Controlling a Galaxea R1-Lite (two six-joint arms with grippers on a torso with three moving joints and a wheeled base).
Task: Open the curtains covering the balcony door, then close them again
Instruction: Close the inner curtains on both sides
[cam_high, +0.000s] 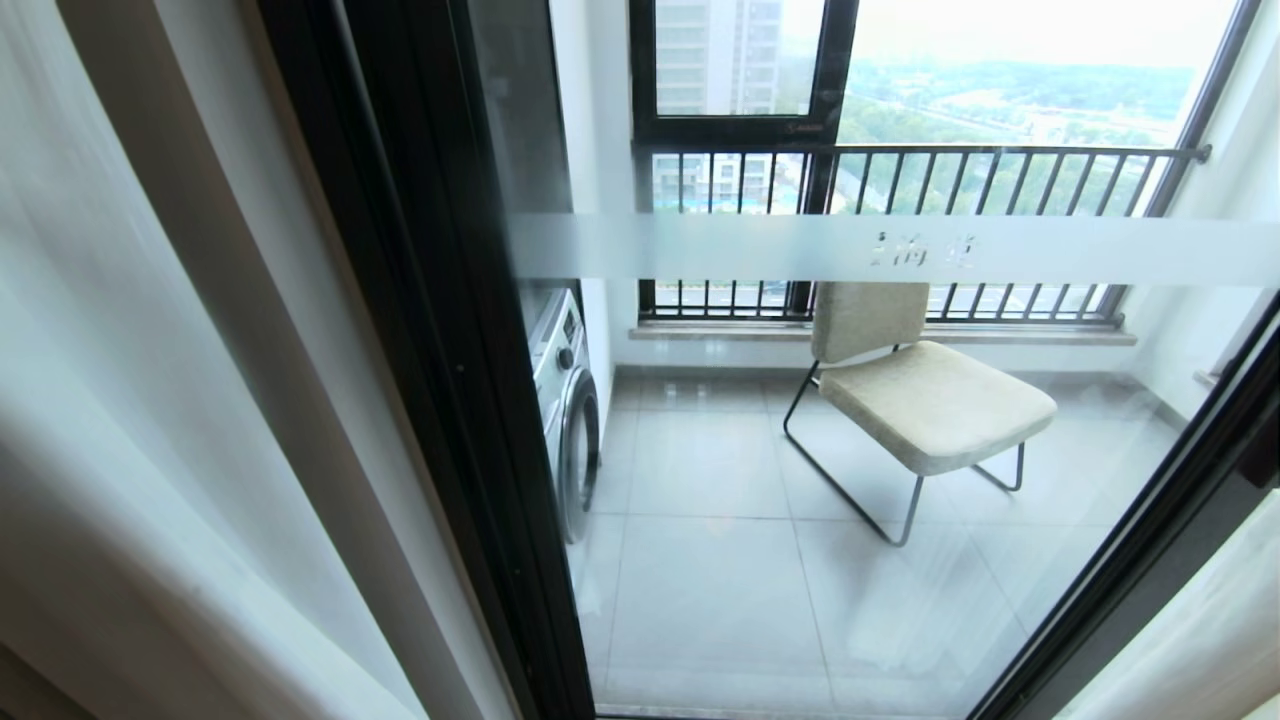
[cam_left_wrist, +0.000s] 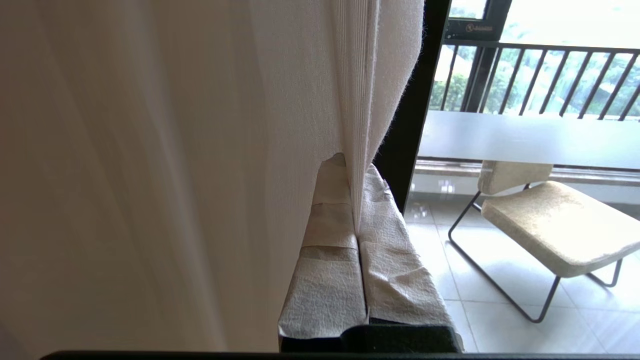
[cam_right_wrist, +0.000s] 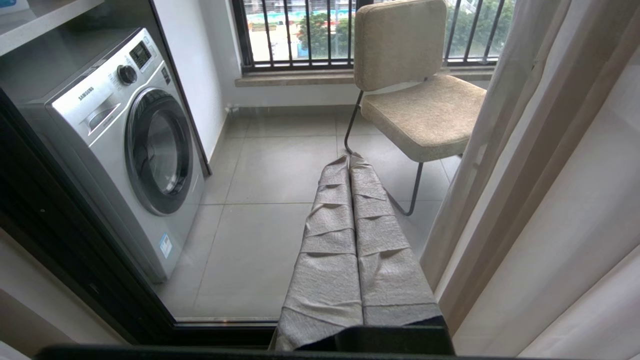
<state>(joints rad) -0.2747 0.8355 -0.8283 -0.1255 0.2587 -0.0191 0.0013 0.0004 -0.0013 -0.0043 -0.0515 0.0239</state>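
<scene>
The head view looks forward and steeply down through the balcony door (cam_high: 800, 250), very near the glass, with curtains (cam_high: 150, 400) filling its nine o'clock side. The left wrist view sits pressed close against the curtains (cam_left_wrist: 150, 175), facing out along its fingers (cam_left_wrist: 330, 280) toward the balcony at two o'clock. The right wrist view looks low through the glass, a washing machine (cam_right_wrist: 125, 150) at ten o'clock. All three share the chair (cam_high: 930, 400) (cam_left_wrist: 550, 225) (cam_right_wrist: 415, 110) and the railing (cam_high: 900, 155).

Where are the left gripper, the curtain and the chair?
left gripper (cam_left_wrist: 356, 212): left wrist view, between its fingers, at the pinched fold.
curtain (cam_left_wrist: 175, 150): left wrist view, broad folds.
chair (cam_high: 935, 400): head view, seat cushion.
</scene>
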